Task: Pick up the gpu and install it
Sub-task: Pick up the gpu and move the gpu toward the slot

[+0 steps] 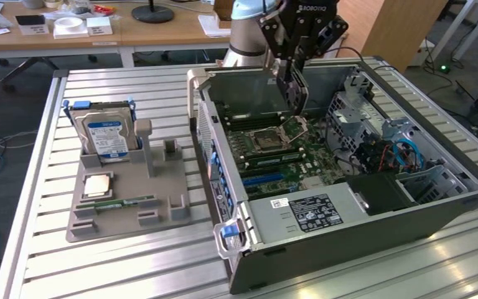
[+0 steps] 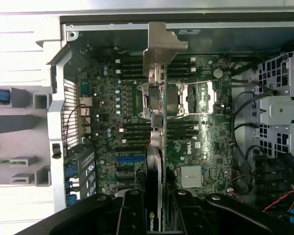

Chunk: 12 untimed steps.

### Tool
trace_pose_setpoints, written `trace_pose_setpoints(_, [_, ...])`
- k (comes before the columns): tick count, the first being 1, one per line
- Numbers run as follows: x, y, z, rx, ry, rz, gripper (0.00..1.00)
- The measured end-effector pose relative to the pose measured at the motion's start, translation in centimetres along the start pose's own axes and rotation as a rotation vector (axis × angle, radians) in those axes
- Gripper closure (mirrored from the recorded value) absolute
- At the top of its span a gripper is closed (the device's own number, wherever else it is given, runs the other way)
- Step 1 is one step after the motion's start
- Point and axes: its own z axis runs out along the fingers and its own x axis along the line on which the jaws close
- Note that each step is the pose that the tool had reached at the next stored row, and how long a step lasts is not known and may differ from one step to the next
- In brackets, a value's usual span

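— Position of the gpu [image 1: 294,93] at that moment?

— It hung on edge over the open computer case [image 1: 438,187], well above the motherboard. Its lower edge did not touch the board. Seen from the wrist, its silver bracket [image 2: 162,49] pointed toward one wall of the case.

— And the gripper [image 1: 295,62]?

— It was clamped on the card's upper end, with one finger [image 2: 132,210] against each flat face and the gpu pinched between them.

— What lay outside the case?

— On the exterior view's left, a gray fixture [image 1: 131,215] sat on the slatted table [image 1: 48,261], just beside the case. A hard drive [image 1: 106,134] stood upright in it. A memory stick [image 1: 127,201] stood on its long edge in a slot nearer the camera.
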Motion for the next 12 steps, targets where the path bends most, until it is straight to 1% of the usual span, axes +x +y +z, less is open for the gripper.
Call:
trace_pose_setpoints(4, [-0.9,0.08,0.03,0.0000,0.0000,0.000,0.74])
trace_pose_setpoints(12, [-4.2,0.32,0.13,0.0000,0.0000,0.000,0.74])
